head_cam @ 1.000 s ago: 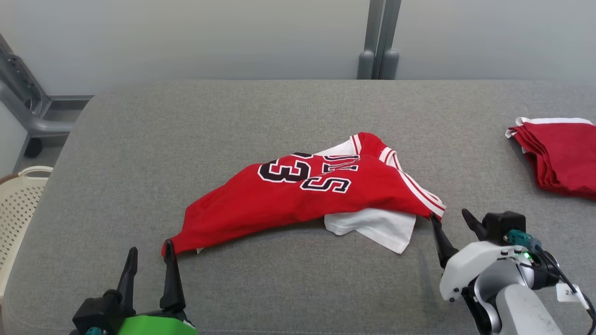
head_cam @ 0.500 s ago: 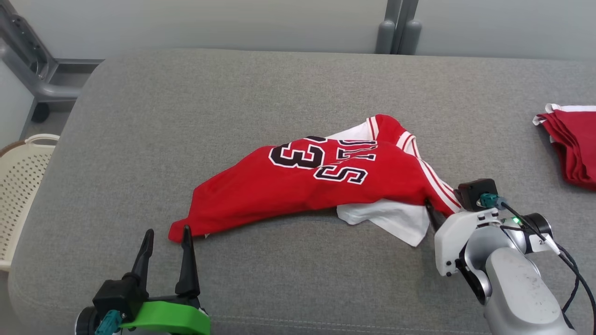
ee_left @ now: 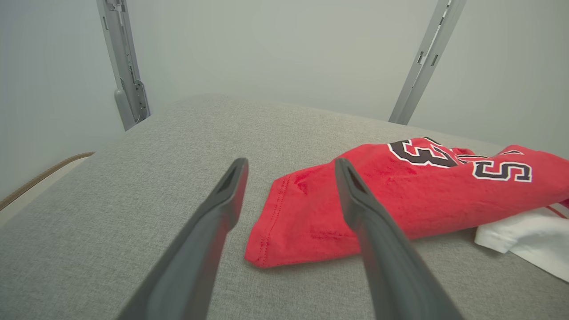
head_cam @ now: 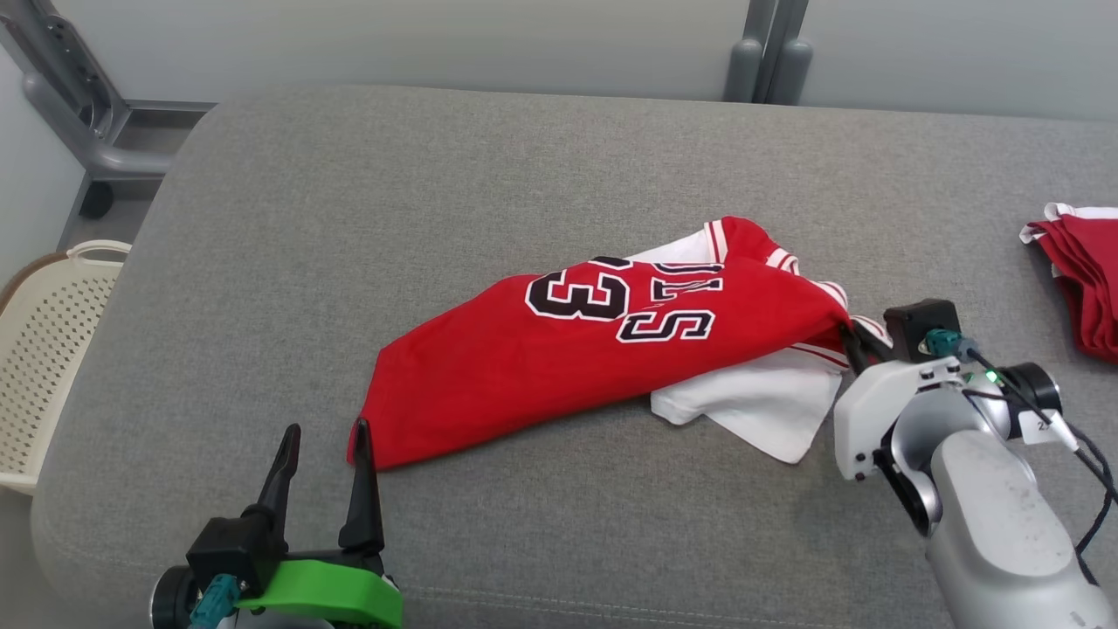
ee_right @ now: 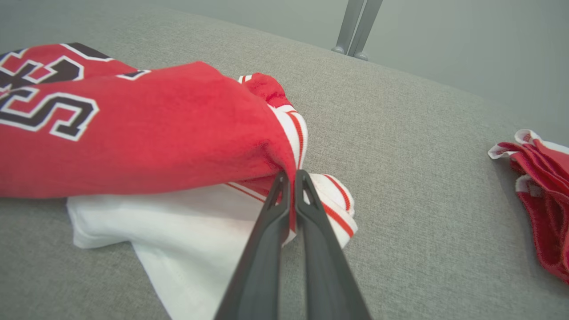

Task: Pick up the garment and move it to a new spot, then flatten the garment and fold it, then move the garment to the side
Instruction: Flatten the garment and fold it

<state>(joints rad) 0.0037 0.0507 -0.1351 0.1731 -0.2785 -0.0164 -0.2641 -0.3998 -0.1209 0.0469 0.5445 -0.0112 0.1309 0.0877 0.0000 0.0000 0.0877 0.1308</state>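
Right end effector (ee_right: 291, 177) pinches the red jersey (head_cam: 498, 371) printed with 33.

Head overhead, wrists low (garment (head_cam: 568, 367) shared)

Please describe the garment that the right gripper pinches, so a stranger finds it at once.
On the grey cushion, look near the middle, away from the folded red pile at the right edge. The garment lies crumpled there. It alone shows a black 33 and white cloth.
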